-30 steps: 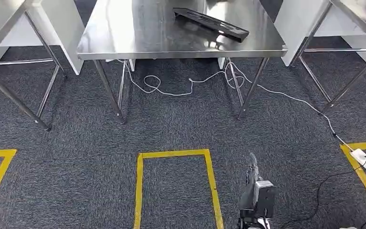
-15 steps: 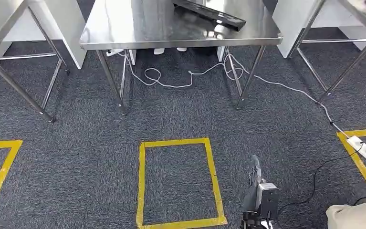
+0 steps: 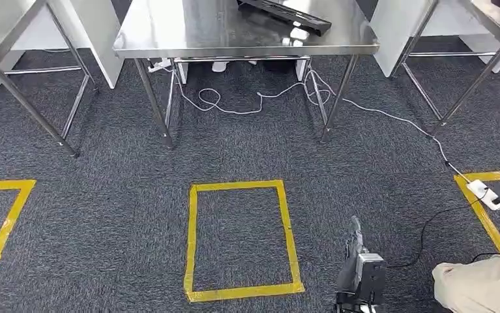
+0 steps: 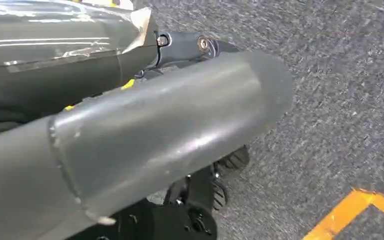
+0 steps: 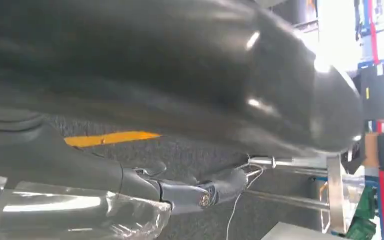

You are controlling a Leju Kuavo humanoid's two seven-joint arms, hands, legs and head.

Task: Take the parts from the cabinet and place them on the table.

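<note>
walk back for the next part

the right hand [image 3: 351,251] hangs low at 5 o'clock, fingers straight and together, holding nothing i can see; the left hand [image 4: 179,150] i cannot tell. one dark part [image 3: 285,14] lies on the steel counter [image 3: 169,32] at 12 o'clock. step clear of the white cable [image 3: 390,117] and the person's knee [image 3: 482,287] nearby.

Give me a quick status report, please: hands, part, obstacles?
Right hand hangs low over the carpet, nothing visibly held. Black part lies on the steel table. White cable trails across the floor between.
</note>
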